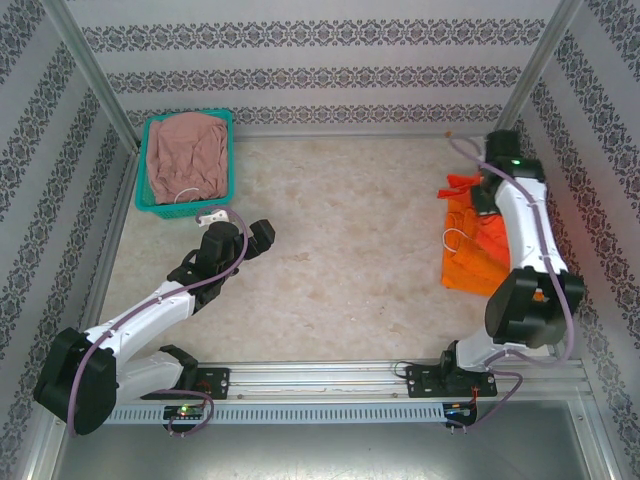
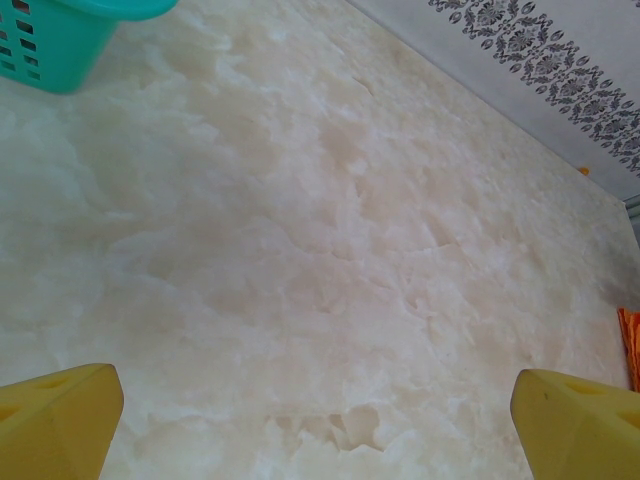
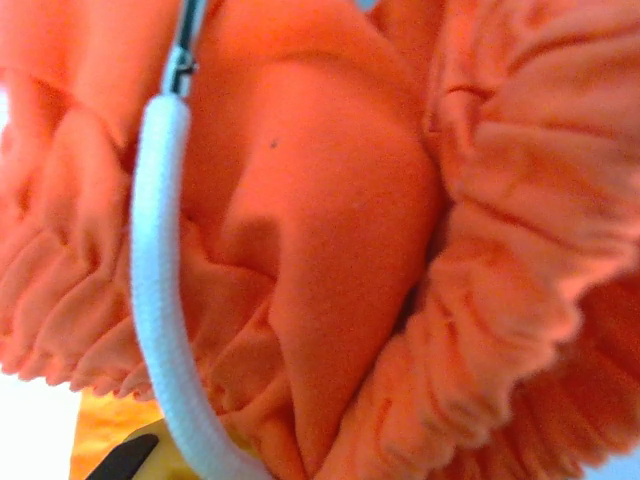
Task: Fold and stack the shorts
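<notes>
Left end effector (image 1: 237, 238) spread wide over bare desk (image 1: 350, 230) | right end effector (image 1: 484, 203) raised over orange shorts (image 1: 468, 255), right side, cannot tell whether clamped | pink shorts (image 1: 187, 155) in basket (image 1: 150, 207), far left | judged light, limp, prone to bunching; best pinched at gathered waistband (image 3: 520, 250) near drawstring (image 3: 160, 300)

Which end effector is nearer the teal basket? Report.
Left. The left end effector is beside the teal basket, off its near corner; the right end effector is across the table, at the red-orange shorts.

Table (image 1: 340, 220) w/ teal basket (image 1: 158, 207) far-left, orange shorts (image 1: 468, 262) right.
</notes>
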